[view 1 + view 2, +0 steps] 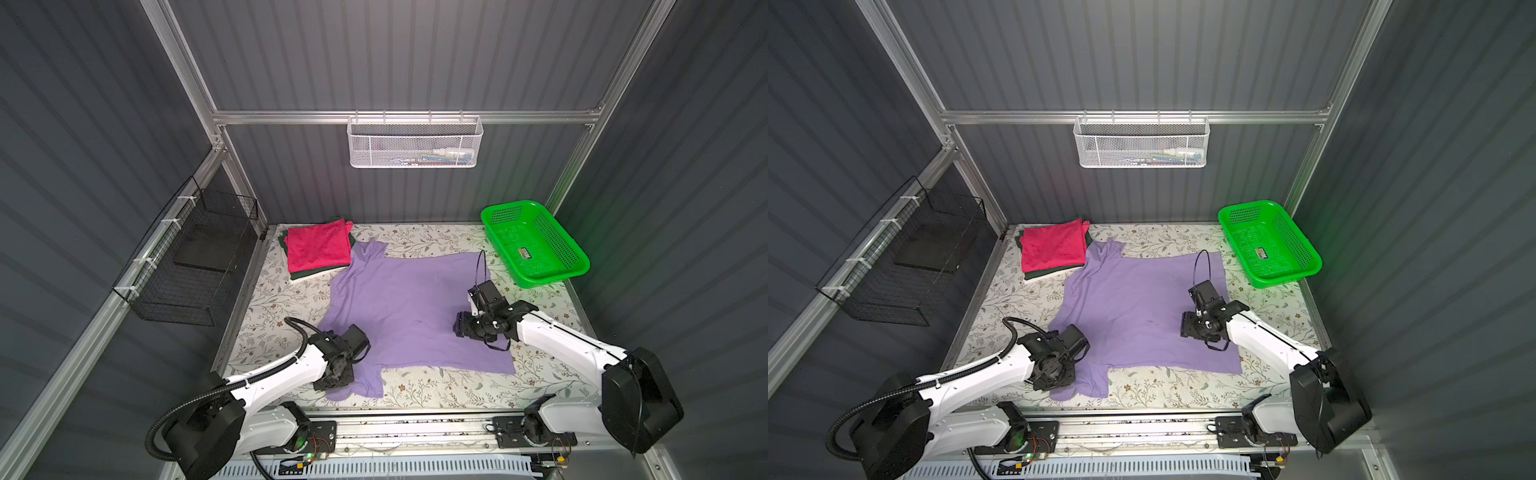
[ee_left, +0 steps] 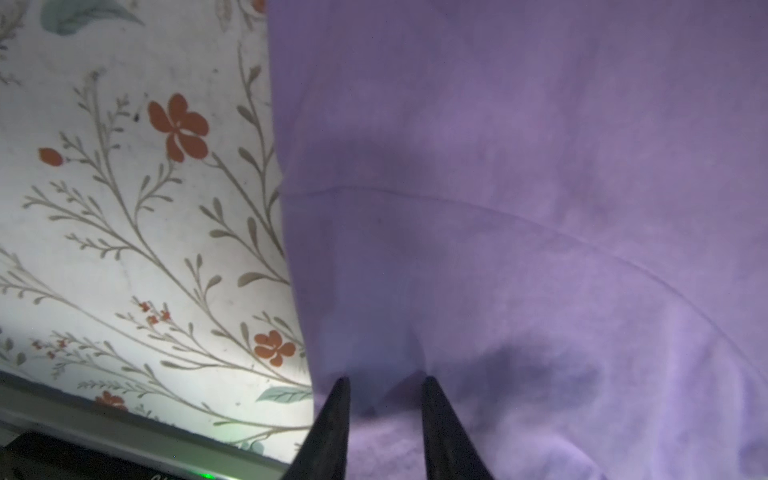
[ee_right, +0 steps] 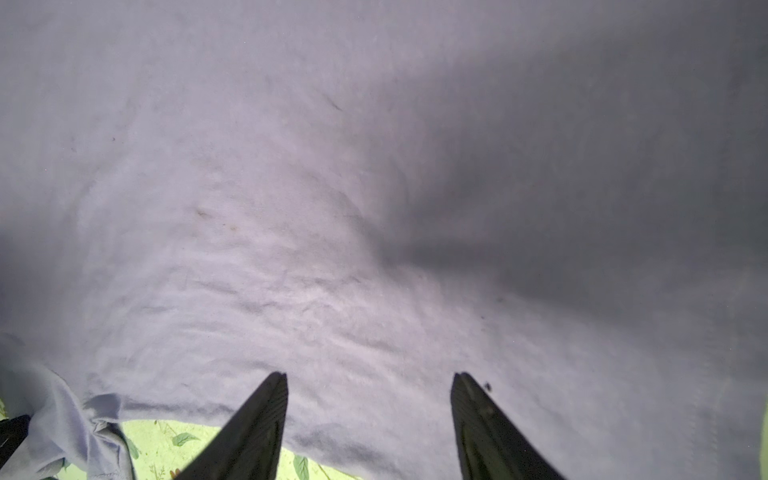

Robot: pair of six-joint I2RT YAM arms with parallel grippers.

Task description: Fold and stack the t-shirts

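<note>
The table (image 1: 415, 239) had a cloth with flowers and leaves on it. The purple t-shirt (image 1: 411, 307) lay spread out flat in the middle of the table, with one sleeve toward the back and one toward the front edge. The bright green basket (image 1: 548, 277) sat at the back right corner, near the shirt but not touching it. The pink t-shirt (image 1: 318, 245) lay folded at the back left, on top of the folded dark green t-shirt (image 1: 309, 274), and the purple back sleeve reached right up beside them. The right gripper (image 3: 370, 376) hung over the right part of the purple shirt with its fingers wide apart and nothing between them. The left gripper (image 2: 386, 380) was down at the front sleeve, its fingers only a little apart; I could not tell if they pinched the cloth.
</note>
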